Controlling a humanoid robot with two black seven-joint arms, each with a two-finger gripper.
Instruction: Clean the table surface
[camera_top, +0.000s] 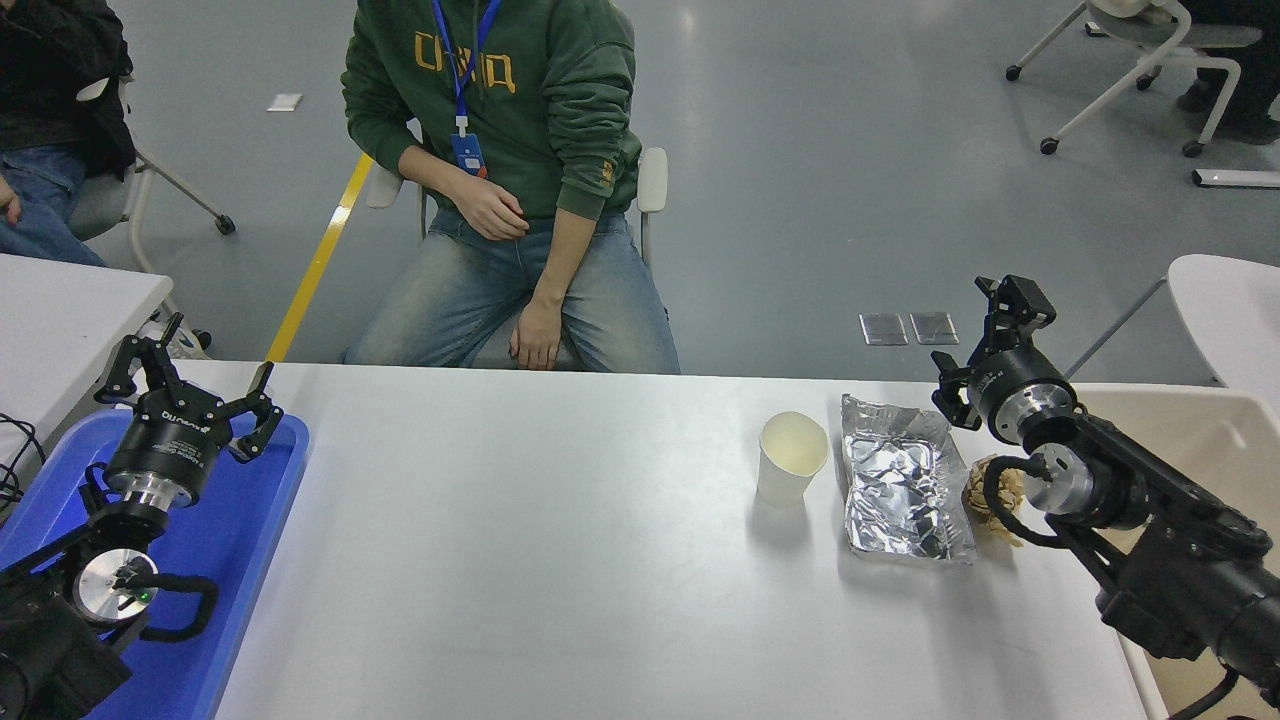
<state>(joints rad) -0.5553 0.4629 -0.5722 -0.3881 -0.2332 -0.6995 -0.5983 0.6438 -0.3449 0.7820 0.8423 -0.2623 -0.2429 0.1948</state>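
The table fills the middle of our view, wide, white and mostly bare, and what we must clear sits together toward its right side: a paper cup standing upright, a crumpled foil tray just beside it, and a brownish crumpled scrap at the foil's right edge, partly hidden behind our right arm. That grouping suits us, since all three lie near our right tool, which hangs above the far right part of the table with nothing in it; whether its fingers are spread we cannot tell from this angle. Just past the table's right edge a beige bin waits, likely for the litter. Our left tool is parked over the blue tray at the lower left, fingers spread and empty. A person sits at the far side, hands in lap.
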